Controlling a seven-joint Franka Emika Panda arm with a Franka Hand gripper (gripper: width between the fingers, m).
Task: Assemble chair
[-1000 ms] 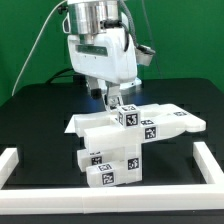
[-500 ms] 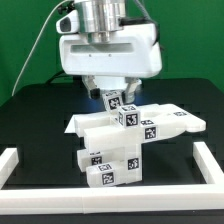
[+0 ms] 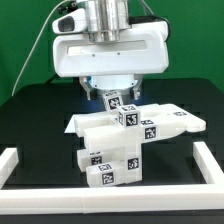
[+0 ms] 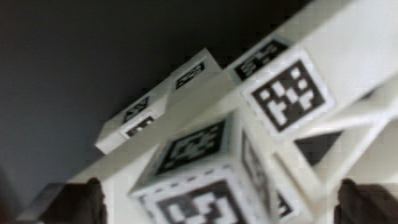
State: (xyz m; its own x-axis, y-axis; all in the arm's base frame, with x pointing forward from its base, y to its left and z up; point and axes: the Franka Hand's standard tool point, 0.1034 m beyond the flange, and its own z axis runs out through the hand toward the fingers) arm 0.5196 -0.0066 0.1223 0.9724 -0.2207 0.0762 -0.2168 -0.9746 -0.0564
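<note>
Rail [image 3: 20,158], white, edges the black table [image 3: 40,115] at the lower left of the exterior view and runs along the bottom of the frame. Right of it, at lower centre, stands the chair [image 3: 112,150]: a stack of white blocky parts with black-and-white tags on their faces. Its lowest part is a block [image 3: 112,165] with two tags facing the camera. Above that lies a flat slab [image 3: 100,128], tilted, its corner pointing to the left of the frame. A small cube [image 3: 128,117] sits at the centre of the stack, and another tagged cube [image 3: 112,99] is just above it, right under the robot. Further right, bars [image 3: 170,122] reach out toward the right edge of the frame, one with a tag on its end.

Over all this, in the upper centre, hangs the arm [image 3: 108,45], its wide white hand filling the top of the frame. The gripper [image 3: 109,92] is directly above the upper cube, close to it or touching it; the fingers are spread wide apart, one on either side of the cube, and are not gripping it.

In the wrist view, tagged white parts [image 4: 231,150] fill the frame from lower left to upper right, blurred and very close. Dark finger tips [image 4: 80,200] show at both lower corners, with a tagged cube [image 4: 205,185] between them. They are not gripping it.
</note>
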